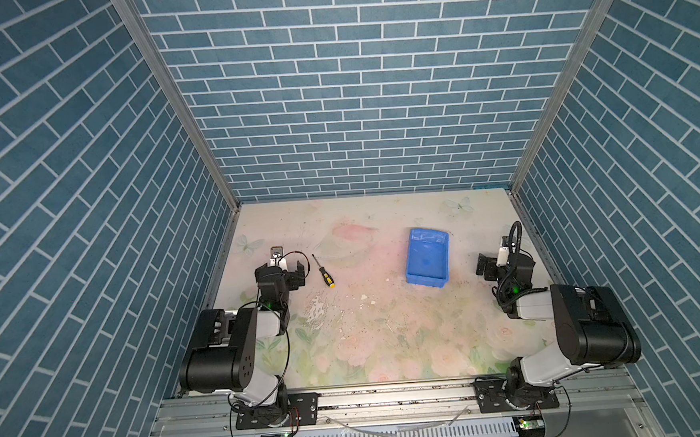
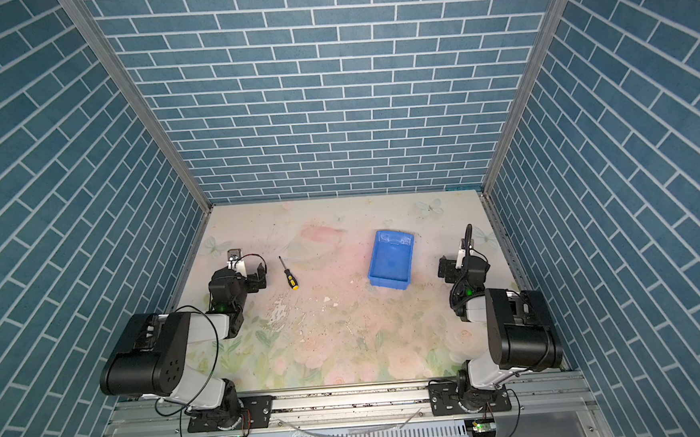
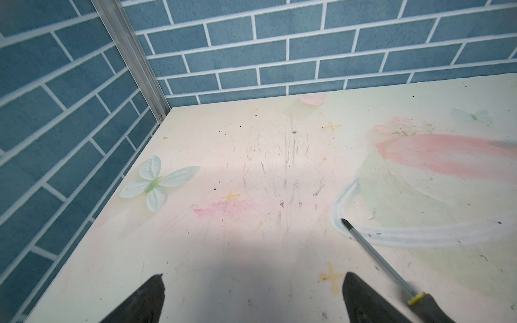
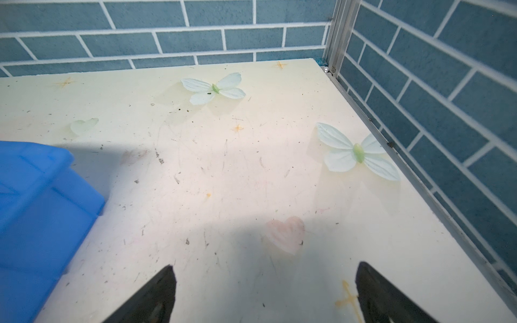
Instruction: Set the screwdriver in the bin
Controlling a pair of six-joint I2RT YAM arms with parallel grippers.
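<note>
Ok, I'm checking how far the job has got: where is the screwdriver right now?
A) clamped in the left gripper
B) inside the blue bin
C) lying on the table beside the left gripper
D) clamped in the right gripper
C: in a top view the screwdriver lies flat on the table, just beside the open left gripper and well apart from the blue bin.

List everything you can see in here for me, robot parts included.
table: one, pale floral print, scuffed, fills the enclosure floor
screwdriver: one, black-and-yellow handle, lying left of centre
bin: one, bright blue, empty, right of centre
brick-pattern walls: three, blue, around the table
metal rail: one, silver, front edge
left arm: one, black and white, left side
right arm: one, black and white, right side
left gripper: one, black, open, beside the screwdriver
right gripper: one, black, open, near the bin
</note>
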